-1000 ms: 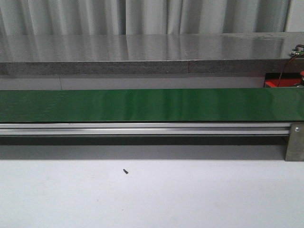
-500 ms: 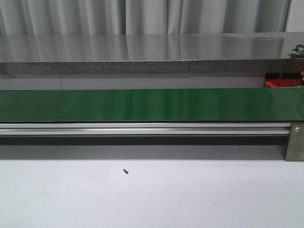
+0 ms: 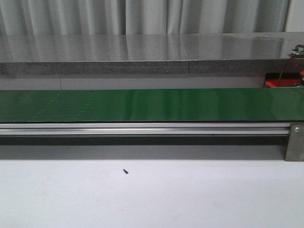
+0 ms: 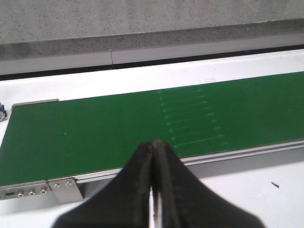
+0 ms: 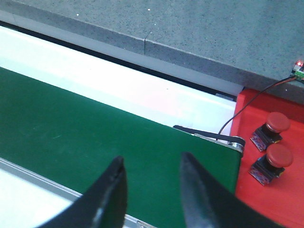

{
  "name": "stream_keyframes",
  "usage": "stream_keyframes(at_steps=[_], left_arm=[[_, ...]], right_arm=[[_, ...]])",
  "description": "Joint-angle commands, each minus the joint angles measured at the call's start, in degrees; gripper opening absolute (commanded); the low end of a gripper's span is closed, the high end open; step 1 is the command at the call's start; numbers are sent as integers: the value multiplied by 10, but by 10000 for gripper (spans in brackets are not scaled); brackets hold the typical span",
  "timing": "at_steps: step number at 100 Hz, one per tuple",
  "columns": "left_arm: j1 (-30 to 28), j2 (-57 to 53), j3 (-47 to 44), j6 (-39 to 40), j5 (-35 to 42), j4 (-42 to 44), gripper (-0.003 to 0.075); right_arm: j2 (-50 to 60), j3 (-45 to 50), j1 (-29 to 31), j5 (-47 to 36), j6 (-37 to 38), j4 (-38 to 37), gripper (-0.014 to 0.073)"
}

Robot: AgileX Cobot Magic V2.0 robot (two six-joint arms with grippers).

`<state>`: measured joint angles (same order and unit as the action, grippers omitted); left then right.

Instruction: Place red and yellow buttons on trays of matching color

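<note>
The left pincer [image 4: 155,145], its dark fingers pressed together and holding nothing, hangs above the near edge of the green conveyor belt [image 4: 118,128], whose matte surface carries faint pale dashes. An aluminium rail [image 3: 142,128] runs along the belt's front, and a small dark speck [image 3: 125,171] lies on the pale desk [image 3: 152,199]. Only the right wrist view shows the task's pieces: two red buttons [image 5: 273,140], round-capped, sit on a red tray [image 5: 280,190] just beyond the belt's right end, with a thin black wire [image 5: 247,99] trailing past. The right pincer [image 5: 152,164] stands with fingers apart, empty, over the belt. The front view shows neither pincer, only a sliver of that tray.
</note>
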<state>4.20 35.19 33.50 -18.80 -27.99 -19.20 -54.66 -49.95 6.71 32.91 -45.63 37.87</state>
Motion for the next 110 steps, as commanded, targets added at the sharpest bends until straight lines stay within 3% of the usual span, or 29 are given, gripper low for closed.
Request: stream_keyframes(at_steps=[1,5,23,30,48,67,77,91,110], left_arm=[[4,1,15,0,38,-11,81],[4,1,15,0,38,-11,150],[4,1,15,0,45,-8,599],[4,1,15,0,47,-8,691],[4,4,19,50,51,1,655],[-4,64,86,144,42,107,654],[-43,134,152,197,-3,148,654],[-122,248,266,200,-71,149,650],[-193,379,394,199,-80,149,623]], right_arm=[[27,-8,0,-23,-3,12,28],[32,-7,0,-23,-3,12,-71],[35,-7,0,-23,-3,12,-68],[33,-7,0,-23,-3,12,-68],[33,-7,0,-23,-3,12,-68],[33,-7,0,-23,-3,12,-68],[33,-7,0,-23,-3,12,-68],[33,-7,0,-23,-3,12,-68],[33,-7,0,-23,-3,12,-68]])
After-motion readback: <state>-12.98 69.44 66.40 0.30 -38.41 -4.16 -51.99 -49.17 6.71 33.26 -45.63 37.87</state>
